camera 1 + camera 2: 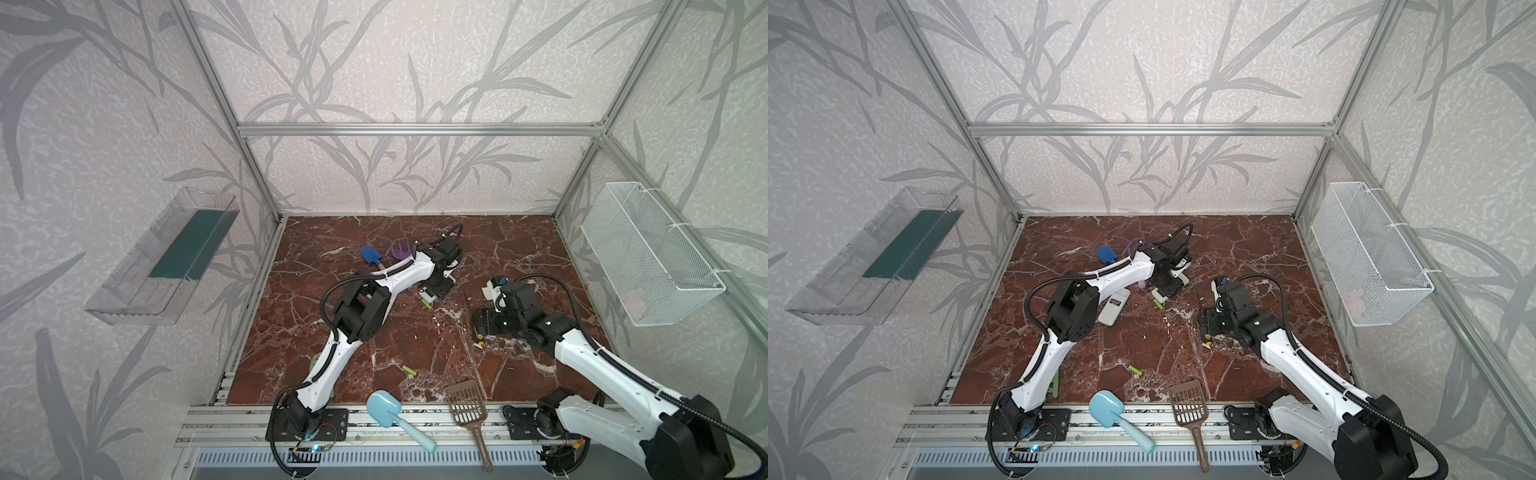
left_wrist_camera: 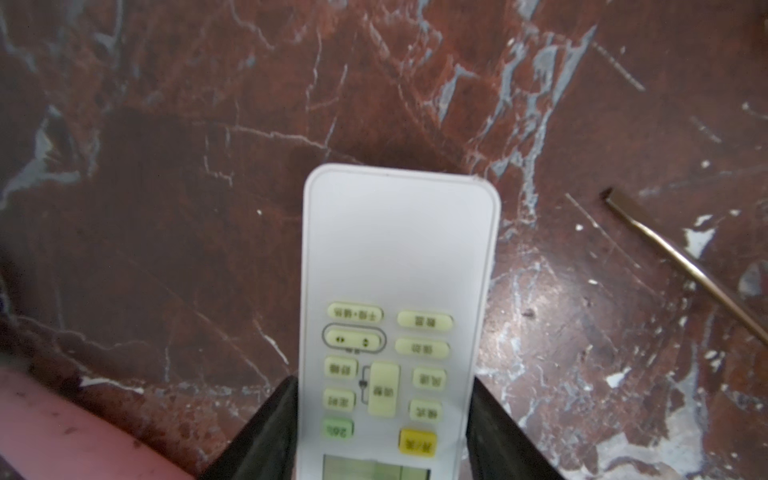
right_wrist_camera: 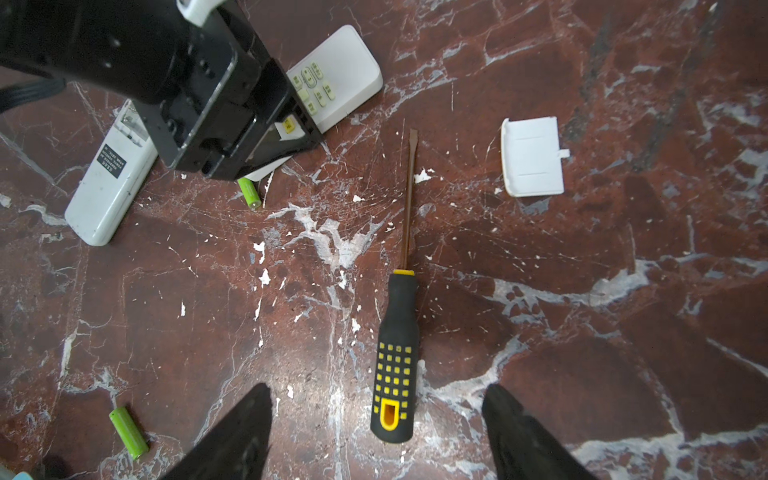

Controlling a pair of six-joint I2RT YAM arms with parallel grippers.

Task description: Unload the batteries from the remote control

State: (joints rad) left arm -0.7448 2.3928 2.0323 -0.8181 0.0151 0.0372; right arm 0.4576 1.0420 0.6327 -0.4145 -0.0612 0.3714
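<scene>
Watch the grip first. Your left tool (image 2: 383, 381) has the white plastic remote control with pale green buttons (image 2: 399, 249) near its display end only, so most of the body sticks out past the jaws. On smooth, narrow edges like those, it could pivot or slide out if you lift or turn it quickly. The remote faces buttons-up toward the wrist camera, so its battery bay is hidden. If cells sit in there with no lid, I'd expect them to drop and roll when you tip it. One lime-green cylindrical battery (image 3: 249, 192) lies on the red-brown marble tabletop (image 3: 623, 291) just beside that tool. A second white remote (image 3: 108, 187) lies face down right next to it, its bay apparently open, and a low sweep would knock either one. A second lime-green battery (image 3: 129, 432) lies loose near your right tool (image 3: 376, 388), just outside one finger. That tool hangs with jaws wide and empty above the handle of the yellow-and-black screwdriver (image 3: 399, 353), so dropping straight down would hit it. The white plastic battery cover (image 3: 532, 156) lies well beyond its fingertips. The left tool's jaws stand at a middling width against both long edges of the remote; how firmly they pinch, you cannot tell.
</scene>
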